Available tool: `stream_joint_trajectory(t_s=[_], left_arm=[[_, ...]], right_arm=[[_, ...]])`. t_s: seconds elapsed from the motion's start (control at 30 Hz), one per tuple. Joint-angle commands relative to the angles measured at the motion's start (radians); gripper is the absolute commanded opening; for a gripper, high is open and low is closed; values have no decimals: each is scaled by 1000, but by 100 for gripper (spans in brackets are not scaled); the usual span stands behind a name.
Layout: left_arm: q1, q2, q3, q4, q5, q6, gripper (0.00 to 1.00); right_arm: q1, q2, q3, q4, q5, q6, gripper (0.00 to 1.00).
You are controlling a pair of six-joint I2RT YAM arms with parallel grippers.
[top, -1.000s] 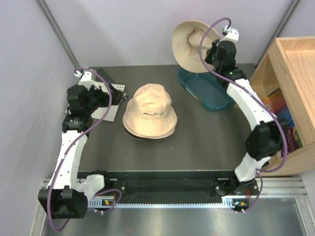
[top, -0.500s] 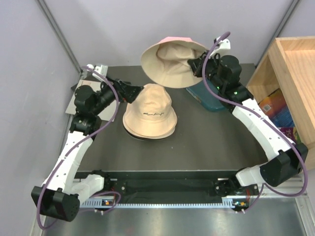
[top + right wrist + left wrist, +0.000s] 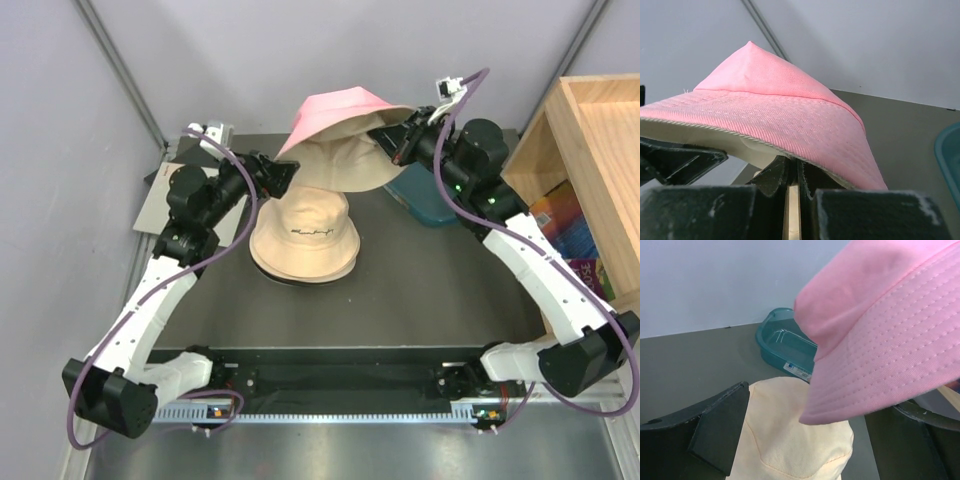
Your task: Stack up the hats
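above the beige hat (image 3: pixel 303 235), pink hat (image 3: pixel 335 110) partly hides teal tub (image 3: pixel 420 205)

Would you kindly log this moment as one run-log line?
right tool: shut on pink hat brim | left tool: open, near brim | pink hat: held above beige hat | stacked: not yet

A raised hat (image 3: pixel 340 115) hangs above a pile of hats (image 3: pixel 303 240) on the table (image 3: pixel 400 300); a tub (image 3: pixel 418 203) sits behind-right.
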Motion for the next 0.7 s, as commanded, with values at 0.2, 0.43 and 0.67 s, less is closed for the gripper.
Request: stream_joint_trajectory(t_s=[0.2, 0.43, 0.67], left_arm=[[-42, -9, 5, 284, 43, 48, 35], [-49, -73, -15, 298, -26, 86, 0], [-51, -63, 124, 111, -182, 198, 0]], right_arm=[[13, -54, 22, 84, -131, 55, 0], [13, -11, 39, 98, -141, 69, 2], [14, 52, 19, 179, -210, 144, 64]])
